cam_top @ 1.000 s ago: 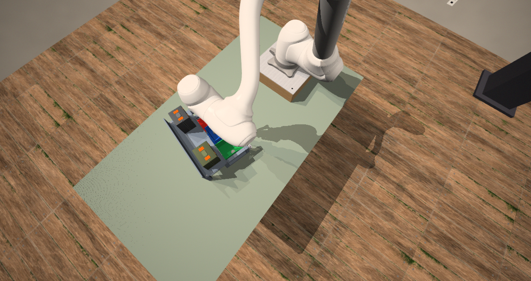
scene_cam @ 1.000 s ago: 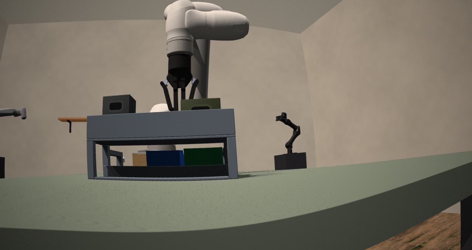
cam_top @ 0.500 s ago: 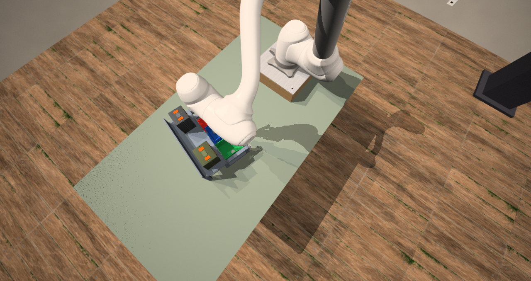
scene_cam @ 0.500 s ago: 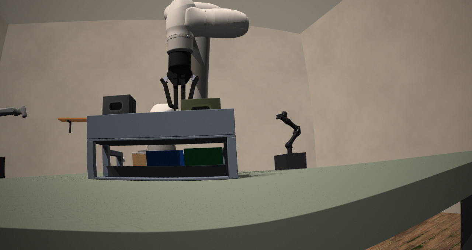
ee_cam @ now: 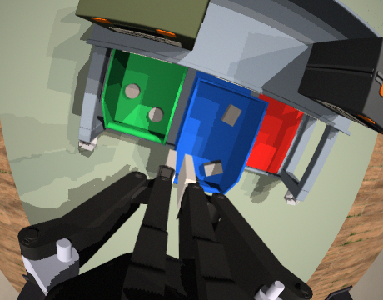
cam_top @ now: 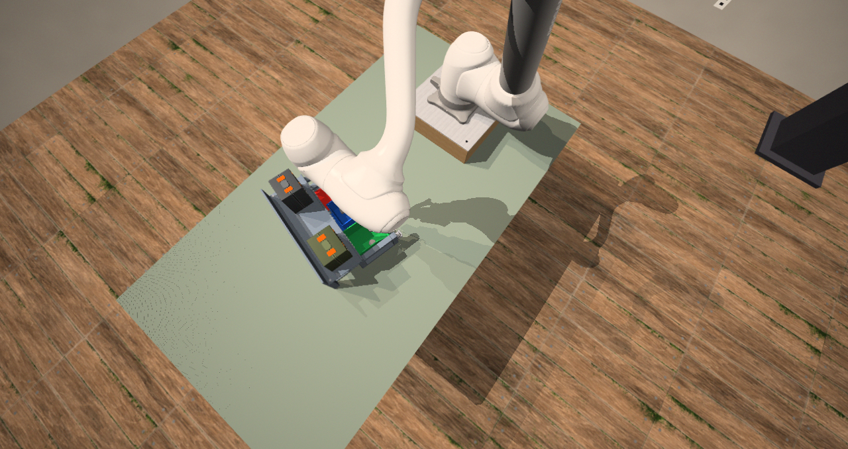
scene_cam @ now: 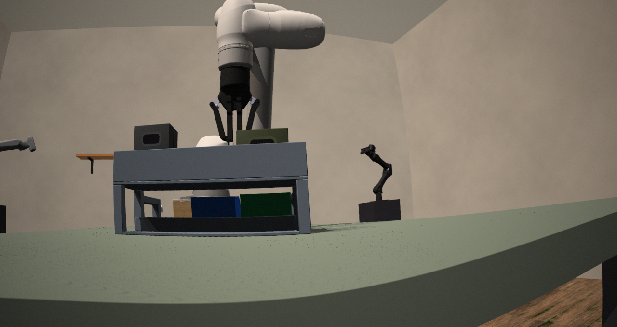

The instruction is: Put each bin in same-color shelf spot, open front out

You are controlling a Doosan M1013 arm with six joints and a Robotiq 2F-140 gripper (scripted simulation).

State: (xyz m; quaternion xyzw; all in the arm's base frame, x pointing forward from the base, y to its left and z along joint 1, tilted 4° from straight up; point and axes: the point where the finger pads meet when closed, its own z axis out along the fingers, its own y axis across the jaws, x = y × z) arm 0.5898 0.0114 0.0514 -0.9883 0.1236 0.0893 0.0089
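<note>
Green bin (cam_top: pixel 359 238) (scene_cam: pixel 265 204) (ee_cam: pixel 158 79) sits on the shelf (cam_top: pixel 294 232) (scene_cam: pixel 210 163) (ee_cam: pixel 250 33) with 2 round parts (ee_cam: pixel 132 91) in it. Blue bin (cam_top: pixel 340 214) (scene_cam: pixel 214 207) (ee_cam: pixel 216 125) is between it and the red mark (cam_top: pixel 322 197) (ee_cam: pixel 275 133), sticking out in front, with 2 blocks (ee_cam: pixel 231 115) inside. The gripper (scene_cam: pixel 231 141) (ee_cam: pixel 177 164) is above, almost closed, with nothing in it.

A pale green rectangular bench (cam_top: pixel 332 351) (scene_cam: pixel 259 269) (ee_cam: pixel 33 158) stands over a wood-plank floor (cam_top: pixel 699 221) (scene_cam: pixel 565 299) (ee_cam: pixel 362 183), its top throwing a dark edge toward the exterior camera. Resting directly on the surface, a blue-gray shelf unit (cam_top: pixel 299 238) (scene_cam: pixel 303 206) (ee_cam: pixel 89 97) stands upright on its legs. Near it, apart, a low wood-sided block with a pale top (cam_top: pixel 466 142) sits on the same bench, close to one end. Shadows fall across the green top beside both, and spill onto the planks past the bench's long side.
</note>
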